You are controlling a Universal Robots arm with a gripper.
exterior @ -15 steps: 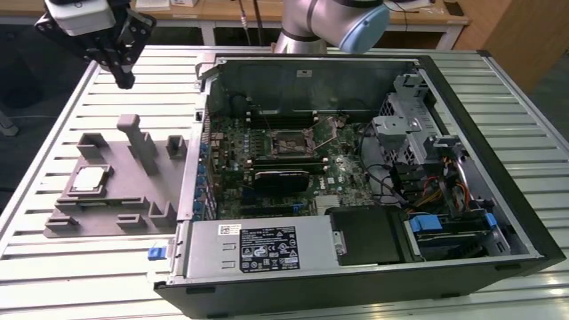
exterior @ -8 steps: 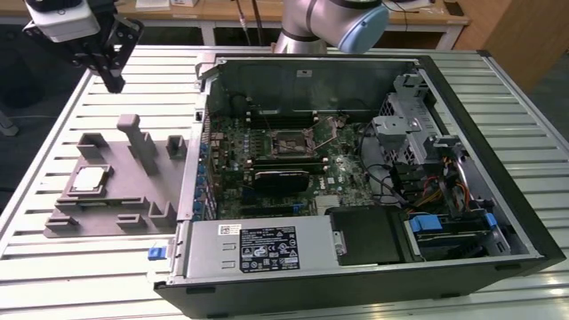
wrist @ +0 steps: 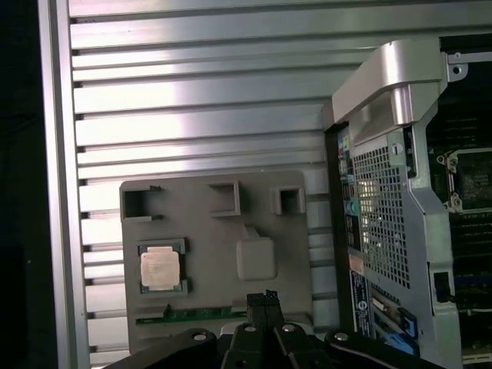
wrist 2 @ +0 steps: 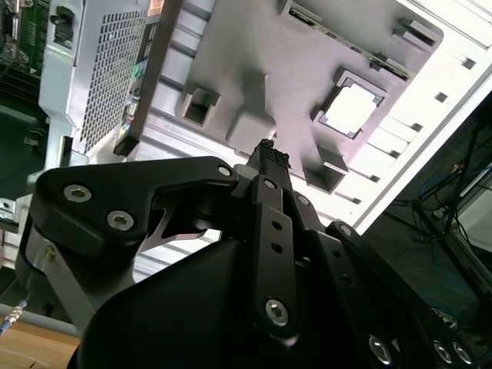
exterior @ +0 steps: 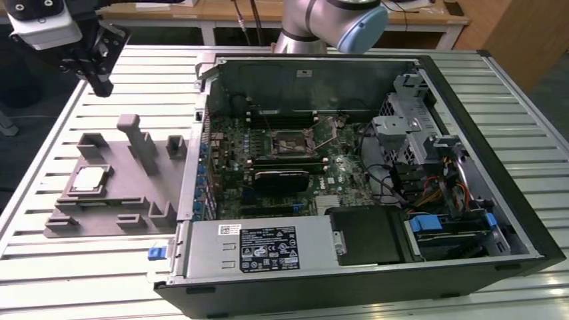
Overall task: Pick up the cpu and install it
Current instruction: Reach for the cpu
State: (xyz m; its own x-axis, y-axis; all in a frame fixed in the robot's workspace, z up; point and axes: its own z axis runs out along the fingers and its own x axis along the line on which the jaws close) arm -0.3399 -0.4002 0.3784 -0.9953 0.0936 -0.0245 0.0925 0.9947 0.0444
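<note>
Exterior view: clenched and empty, the end effector (exterior: 103,88) is poised well apart from the cpu (exterior: 89,179), seated in a grey holder (exterior: 98,220) by the surface's (exterior: 89,267) edge; it is judged light, fragile, best gripped by its rim

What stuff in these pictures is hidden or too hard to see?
First wrist view: the right edge cuts off the motherboard socket.
First wrist view: the gripper covers the near edge of the grey holder.
Second wrist view: glare whitens the cpu, so its markings can't be made out.
Exterior view: the top edge cuts off the arm.
</note>
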